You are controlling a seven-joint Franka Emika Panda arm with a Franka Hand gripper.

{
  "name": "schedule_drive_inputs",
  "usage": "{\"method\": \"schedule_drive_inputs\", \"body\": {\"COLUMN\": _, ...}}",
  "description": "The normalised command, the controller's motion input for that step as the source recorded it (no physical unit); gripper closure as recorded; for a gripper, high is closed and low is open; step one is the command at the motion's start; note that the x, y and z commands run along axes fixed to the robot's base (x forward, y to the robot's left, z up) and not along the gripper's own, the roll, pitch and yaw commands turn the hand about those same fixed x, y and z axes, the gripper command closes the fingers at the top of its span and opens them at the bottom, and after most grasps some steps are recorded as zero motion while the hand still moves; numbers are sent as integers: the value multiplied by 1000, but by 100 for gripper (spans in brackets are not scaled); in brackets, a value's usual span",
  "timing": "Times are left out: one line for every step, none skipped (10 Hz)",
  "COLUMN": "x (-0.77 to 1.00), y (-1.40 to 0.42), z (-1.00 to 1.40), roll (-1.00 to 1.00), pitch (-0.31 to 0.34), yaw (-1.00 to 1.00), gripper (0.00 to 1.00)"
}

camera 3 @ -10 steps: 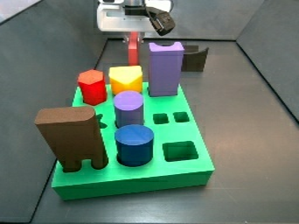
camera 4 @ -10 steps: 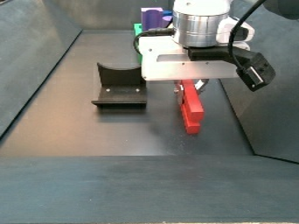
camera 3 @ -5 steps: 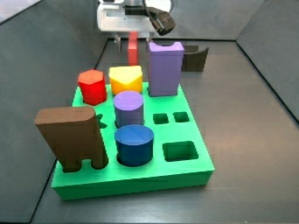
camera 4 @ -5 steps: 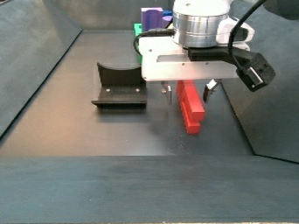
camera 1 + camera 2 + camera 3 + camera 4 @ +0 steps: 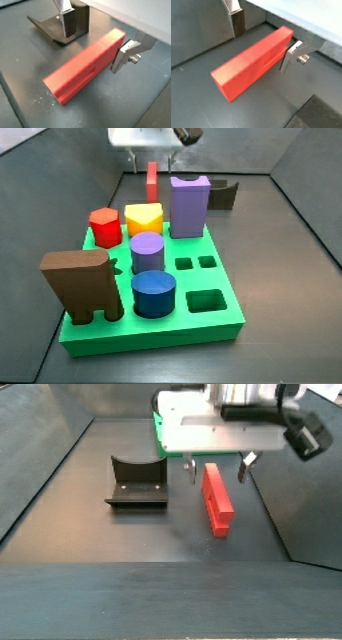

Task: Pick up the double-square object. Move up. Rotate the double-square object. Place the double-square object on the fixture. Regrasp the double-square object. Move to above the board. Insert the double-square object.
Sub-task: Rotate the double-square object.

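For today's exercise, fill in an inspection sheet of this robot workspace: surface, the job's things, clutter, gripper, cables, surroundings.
Surface: dark grey floor, bare around the pieces.
Job's things: double-square object lies flat on the floor beside the fixture, apart from it; board holds coloured pegs, its two small square holes free.
Clutter: big brown notched block stands at the board's corner.
Gripper: gripper is open above the double-square object, fingers on either side, not touching in both wrist views.
Cables: a black one at the robot's wrist.
Surroundings: dark walls enclose the floor.

the gripper (image 5: 150, 150) hangs at the top edge above the double-square object (image 5: 152, 180), behind the board (image 5: 214, 333) with its coloured pegs.
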Motion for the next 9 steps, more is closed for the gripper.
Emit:
{"method": "schedule_drive_inputs", "body": {"x": -28, "y": 2, "z": 841, "roll": 92, "pitch": 89, "yaw": -2, "gripper": 0}}
{"method": "schedule_drive_inputs", "body": {"x": -29, "y": -2, "z": 744, "roll": 103, "pitch": 90, "yaw": 2, "gripper": 0}}
{"method": "schedule_drive_inputs", "body": {"x": -27, "y": -5, "z": 559, "roll": 120, "pitch": 87, "yaw": 15, "gripper": 0}}
{"method": "schedule_drive_inputs", "body": {"x": -26, "y": -4, "z": 376, "roll": 121, "pitch": 87, "yaw": 17, "gripper": 0}}
{"method": "schedule_drive_inputs", "body": {"x": 0, "y": 0, "z": 0, "roll": 0, "pitch": 0, "yaw": 1000, "gripper": 0}}
{"method": "schedule_drive_inputs", "body": {"x": 12, "y": 0, "z": -173, "roll": 0, "pitch": 0, "yaw": 1000, "gripper": 0}}
{"method": "schedule_drive_inputs", "body": {"x": 37, "y": 1, "z": -166, "roll": 0, "pitch": -1, "yaw": 1000, "gripper": 0}}
{"method": "schedule_drive_inputs", "body": {"x": 41, "y": 1, "z": -106, "roll": 0, "pitch": -2, "yaw": 1000, "gripper": 0}}
{"method": "schedule_drive_inputs", "body": {"x": 36, "y": 2, "z": -68, "roll": -1, "pitch": -2, "yaw": 1000, "gripper": 0}}
